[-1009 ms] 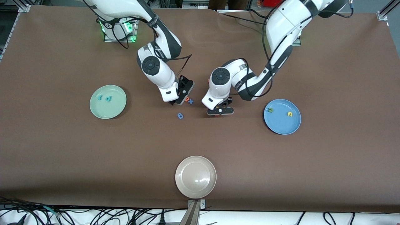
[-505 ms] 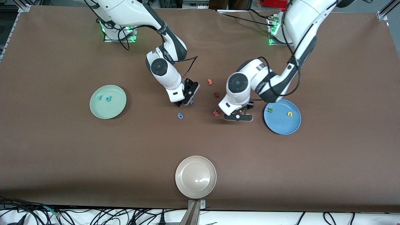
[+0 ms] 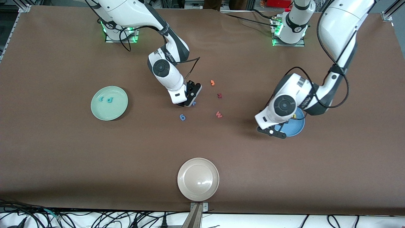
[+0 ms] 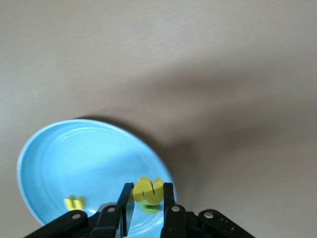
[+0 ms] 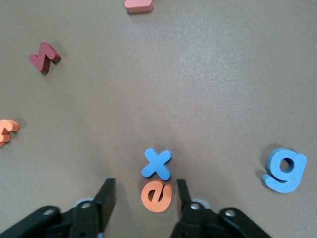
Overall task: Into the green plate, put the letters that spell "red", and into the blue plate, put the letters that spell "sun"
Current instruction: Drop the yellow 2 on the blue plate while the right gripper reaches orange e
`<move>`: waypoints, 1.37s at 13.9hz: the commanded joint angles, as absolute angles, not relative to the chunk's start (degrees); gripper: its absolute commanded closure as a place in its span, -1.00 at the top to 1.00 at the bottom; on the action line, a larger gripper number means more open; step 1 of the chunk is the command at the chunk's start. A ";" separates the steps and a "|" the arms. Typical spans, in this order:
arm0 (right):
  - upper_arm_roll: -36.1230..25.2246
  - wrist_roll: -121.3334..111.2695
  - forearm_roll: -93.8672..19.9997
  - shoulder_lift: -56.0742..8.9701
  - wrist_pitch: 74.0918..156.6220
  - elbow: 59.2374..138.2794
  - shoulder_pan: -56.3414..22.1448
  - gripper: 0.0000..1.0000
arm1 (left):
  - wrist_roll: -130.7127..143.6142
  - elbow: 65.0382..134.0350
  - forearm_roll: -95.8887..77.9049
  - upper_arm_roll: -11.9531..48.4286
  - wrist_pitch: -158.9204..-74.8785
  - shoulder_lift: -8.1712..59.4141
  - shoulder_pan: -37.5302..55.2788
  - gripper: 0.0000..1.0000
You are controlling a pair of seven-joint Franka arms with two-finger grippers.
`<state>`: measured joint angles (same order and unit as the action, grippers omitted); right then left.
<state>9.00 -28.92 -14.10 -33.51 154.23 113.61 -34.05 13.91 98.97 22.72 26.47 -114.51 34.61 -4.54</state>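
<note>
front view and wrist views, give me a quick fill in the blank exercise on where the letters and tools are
1. The left tool holds a ____ letter over the blue plate.
2. The orange e lies between the open fingers of the ____ tool.
3. The green plate holds ____ teal letters.
4. Touching the orange e is a blue ____ shape.

Missing words: yellow; right; two; cross
</note>
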 commanded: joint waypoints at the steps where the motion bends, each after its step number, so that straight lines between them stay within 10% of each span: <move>1: 8.79 -29.44 -14.59 -33.49 155.13 114.61 -34.54 0.11 | 8.37 100.81 22.15 27.16 -114.08 33.31 -6.85 -0.74; 6: 8.70 -29.44 -12.92 -33.49 155.13 115.49 -34.54 0.11 | 4.75 102.30 22.15 27.16 -114.43 33.92 -9.75 -0.62; 8: 8.70 -29.44 -12.92 -33.49 155.21 115.40 -34.80 0.11 | 4.75 102.66 22.15 27.16 -114.43 34.27 -10.45 -0.03; 10: 8.70 -29.44 -12.75 -33.57 155.21 115.49 -34.89 0.10 | 4.83 102.66 22.06 27.16 -114.43 34.28 -10.63 0.97; 15: 8.35 -29.44 -10.81 -34.10 155.57 115.40 -34.80 0.07 | 4.83 102.39 20.57 27.16 -114.17 33.75 -10.63 0.99; 19: 8.35 -29.44 -10.55 -34.45 156.53 115.22 -34.80 -0.56 | 4.92 101.78 16.71 27.25 -111.20 30.51 -10.46 0.99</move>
<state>8.63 -29.23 -11.46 -33.55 154.80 114.69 -34.16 6.26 101.61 19.32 26.70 -114.14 33.90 -9.90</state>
